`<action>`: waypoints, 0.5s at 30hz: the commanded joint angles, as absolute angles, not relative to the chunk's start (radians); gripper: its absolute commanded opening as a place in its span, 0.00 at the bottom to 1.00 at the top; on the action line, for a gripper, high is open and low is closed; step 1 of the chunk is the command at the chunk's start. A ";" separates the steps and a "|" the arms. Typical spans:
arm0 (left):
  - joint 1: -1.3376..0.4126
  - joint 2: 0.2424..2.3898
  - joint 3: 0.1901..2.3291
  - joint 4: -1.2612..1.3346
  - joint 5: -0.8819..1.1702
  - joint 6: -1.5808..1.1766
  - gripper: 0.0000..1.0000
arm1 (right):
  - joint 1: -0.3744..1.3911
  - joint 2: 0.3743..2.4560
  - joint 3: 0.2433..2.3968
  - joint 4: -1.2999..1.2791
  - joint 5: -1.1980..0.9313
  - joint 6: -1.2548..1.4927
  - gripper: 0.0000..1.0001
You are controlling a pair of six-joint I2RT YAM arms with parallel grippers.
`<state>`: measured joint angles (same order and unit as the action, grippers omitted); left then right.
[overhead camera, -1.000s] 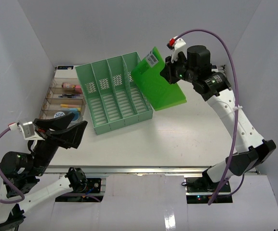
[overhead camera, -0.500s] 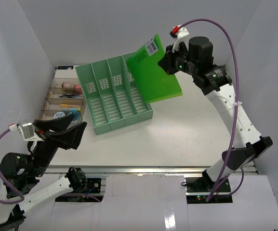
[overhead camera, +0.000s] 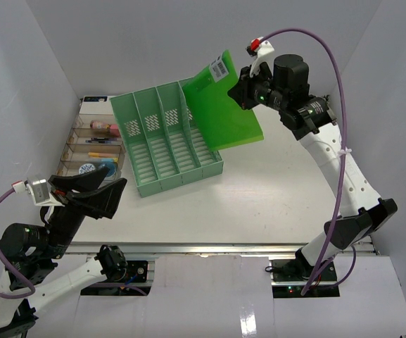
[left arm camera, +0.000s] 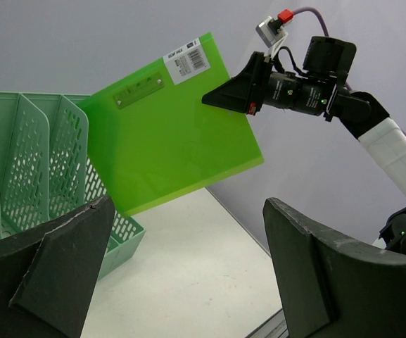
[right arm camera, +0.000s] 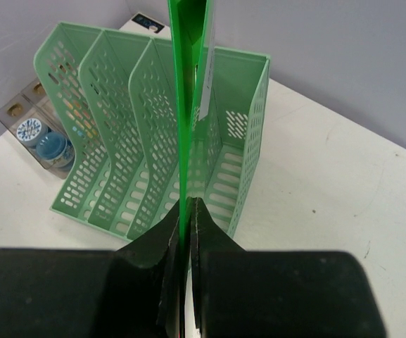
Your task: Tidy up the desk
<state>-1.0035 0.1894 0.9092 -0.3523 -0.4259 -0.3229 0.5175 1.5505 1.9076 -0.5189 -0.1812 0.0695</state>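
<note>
White and wide, the desk (overhead camera: 259, 204) is filling the middle of the overhead view, with a metal rail running along its near edge.

At about 8 o'clock, off the near-left corner, the left gripper (overhead camera: 108, 184) is hovering with its two black fingers spread wide. Nothing is sitting between them.

At 10 o'clock a clear compartment tray (overhead camera: 67, 151) is lying against the left edge, holding small items, among them a pink one (overhead camera: 104, 127) and a round blue one (overhead camera: 86, 167).

Just to the right of the tray, at about 11 o'clock, a mint-green four-slot file rack (overhead camera: 181, 176) is standing upright with its slots opening upward.

At 12 to 1 o'clock a bright green folder (overhead camera: 227, 113) is hanging in the air, tilted, with its barcode label (overhead camera: 220, 69) at the top corner. Seen from above, its left part is overlapping the rack's right-hand wall. From the right wrist the folder is showing edge-on above the rack's right-hand slots. Whether it is touching the rack I cannot tell.

At 1 o'clock the right gripper (overhead camera: 243, 91) is pinching the folder's right edge, its fingers pressed tight on the thin plastic. A purple cable (overhead camera: 329, 63) is arching over that arm.
</note>
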 commanded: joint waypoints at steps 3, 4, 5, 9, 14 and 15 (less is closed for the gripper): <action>-1.000 0.189 0.904 -0.370 -0.417 -0.330 0.98 | 0.525 1.519 1.837 -0.433 -0.161 0.039 0.08; -1.000 0.187 0.902 -0.370 -0.416 -0.331 0.98 | 0.526 1.517 1.827 -0.431 -0.159 0.034 0.08; -1.000 0.186 0.902 -0.370 -0.416 -0.331 0.98 | 0.527 1.516 1.820 -0.433 -0.156 0.029 0.08; -1.000 0.184 0.897 -0.371 -0.417 -0.332 0.98 | 0.536 1.515 1.819 -0.441 -0.150 0.013 0.08; -1.001 0.193 0.891 -0.367 -0.413 -0.336 0.98 | 0.547 1.539 1.845 -0.454 -0.144 0.005 0.08; -1.000 0.195 0.890 -0.365 -0.411 -0.336 0.98 | 0.551 1.548 1.850 -0.456 -0.143 0.005 0.08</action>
<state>-1.0035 0.1852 0.9012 -0.3527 -0.4263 -0.3292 0.5348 1.5510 1.8027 -0.5218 -0.1561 0.0202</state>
